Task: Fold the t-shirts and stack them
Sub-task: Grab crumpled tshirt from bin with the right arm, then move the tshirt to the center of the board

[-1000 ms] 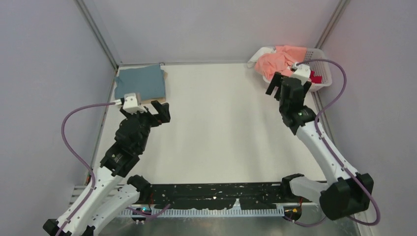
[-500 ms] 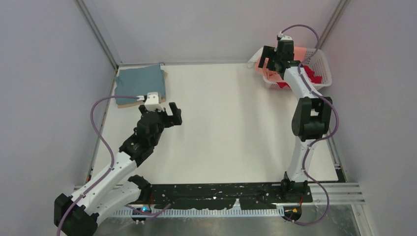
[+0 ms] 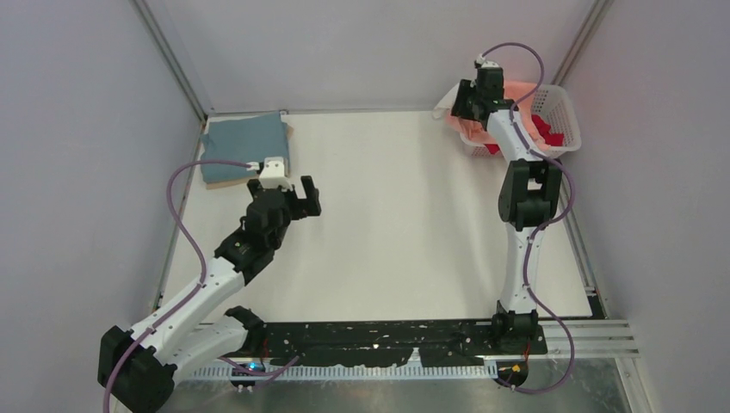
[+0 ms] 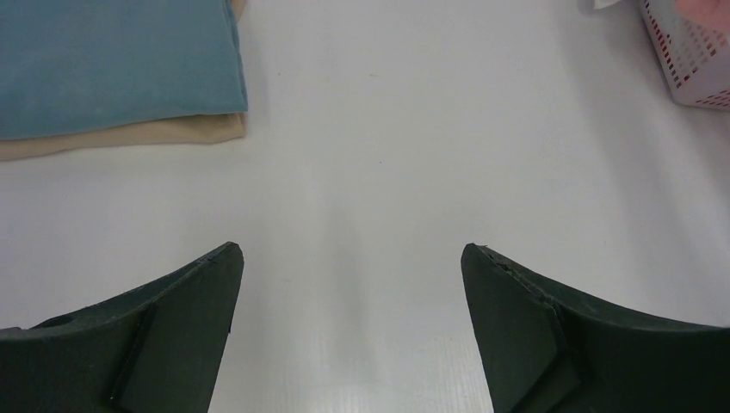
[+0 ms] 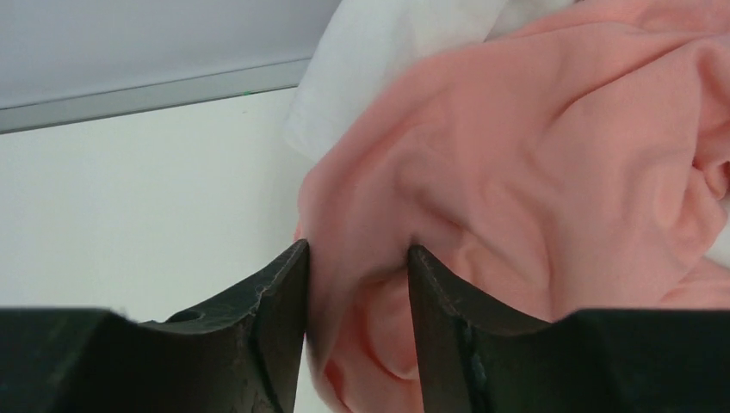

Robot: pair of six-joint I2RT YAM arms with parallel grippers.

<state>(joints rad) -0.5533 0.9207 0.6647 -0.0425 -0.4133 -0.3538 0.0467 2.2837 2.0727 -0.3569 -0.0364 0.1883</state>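
Right fingers [image 5: 267, 335] astride salmon-pink t-shirt [image 5: 534, 172] (fold between)

support surface: a flat white table [image 3: 405, 215], matte, enclosed by pale walls on the left, far and right sides

items resting directly on it:
- far left corner: a folded tan t-shirt [image 4: 129, 138], lying flat; only its near and right edges show, since a folded teal-blue t-shirt [image 3: 245, 146] lies on top of it and covers the rest
- far right corner: a white plastic lattice basket [image 3: 570, 129], upright, close to the right wall
- near edge: a black rail [image 3: 387, 340] running from left to right across the table's width

the stack and the basket stand well apart, in opposite far corners
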